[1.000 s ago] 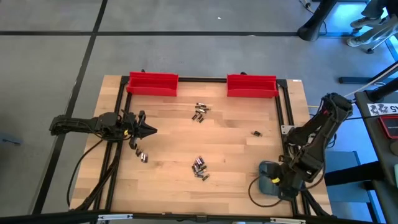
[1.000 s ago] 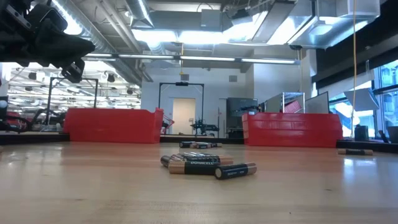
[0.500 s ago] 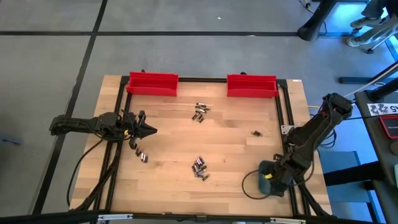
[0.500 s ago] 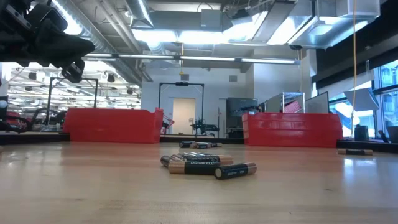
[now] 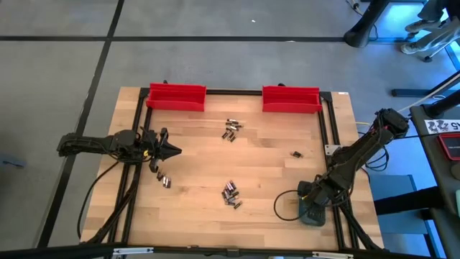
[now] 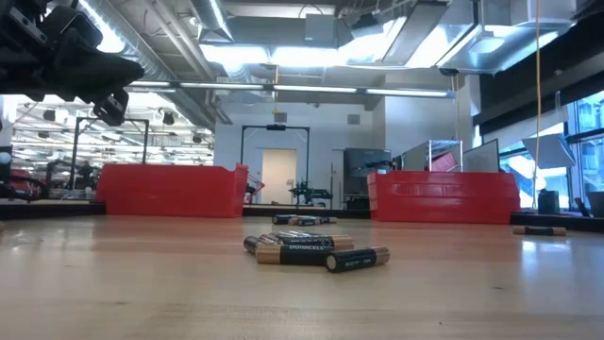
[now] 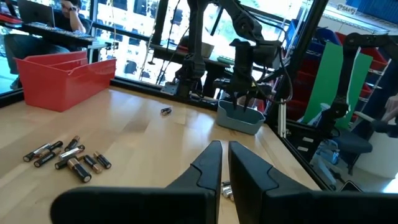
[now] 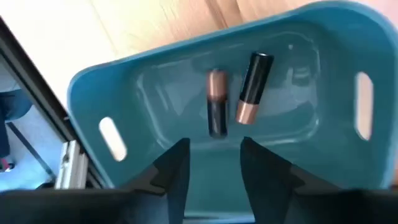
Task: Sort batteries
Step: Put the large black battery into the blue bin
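Two small black-and-copper cylindrical batteries (image 8: 233, 99) lie side by side on the floor of a grey-blue rounded plastic tray (image 8: 124, 87), which sits at the table's near right corner. The right gripper (image 8: 214, 165) hangs just above that tray, its two dark fingers parted with nothing between them. More cells wait on the pale wooden table (image 5: 273, 173): a cluster near the middle (image 5: 231, 194), another farther back (image 5: 231, 129), a few at the near left (image 5: 164, 180) and a single one to the right (image 5: 295, 153). Two red plastic bins (image 5: 176, 96) stand along the far edge. The left gripper (image 7: 224, 177) hovers at the left side, fingers closed on nothing.

The likely risk from here — the right arm's fingers sit so close to the tray that lifting off at an angle could catch its rim and shove or tip it.
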Robot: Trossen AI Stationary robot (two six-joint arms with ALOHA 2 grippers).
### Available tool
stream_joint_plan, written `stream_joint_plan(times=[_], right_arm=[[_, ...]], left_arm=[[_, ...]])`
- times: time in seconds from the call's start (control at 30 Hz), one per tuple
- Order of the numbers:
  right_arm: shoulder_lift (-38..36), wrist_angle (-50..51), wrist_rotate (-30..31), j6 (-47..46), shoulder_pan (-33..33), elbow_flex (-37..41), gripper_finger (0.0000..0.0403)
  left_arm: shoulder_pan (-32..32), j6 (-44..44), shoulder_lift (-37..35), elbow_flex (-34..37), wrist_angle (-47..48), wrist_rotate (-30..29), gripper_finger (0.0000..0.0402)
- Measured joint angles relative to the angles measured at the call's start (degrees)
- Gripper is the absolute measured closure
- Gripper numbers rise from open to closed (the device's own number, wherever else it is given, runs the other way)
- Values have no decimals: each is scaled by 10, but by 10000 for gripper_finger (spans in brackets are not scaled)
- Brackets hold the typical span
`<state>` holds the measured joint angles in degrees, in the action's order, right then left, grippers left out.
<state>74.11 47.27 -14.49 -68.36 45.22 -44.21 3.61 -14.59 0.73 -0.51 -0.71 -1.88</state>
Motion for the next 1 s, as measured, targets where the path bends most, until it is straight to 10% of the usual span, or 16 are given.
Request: stream_joint_plan(times=[0.17,0.43,0.7,1.0], right_arm=[[0,110,23,23,-11,-85,256],[0,10,291,245,-45,-162,273],[115,-326,155,565,-181,-126,289],[292,-491,70,706,-218,-142,292]], left_arm=[[0,0,0,0,0,0,382],[0,0,0,0,0,0,382],[0,-10,0,0,0,0,382],[0,-20,0,0,0,0,382]])
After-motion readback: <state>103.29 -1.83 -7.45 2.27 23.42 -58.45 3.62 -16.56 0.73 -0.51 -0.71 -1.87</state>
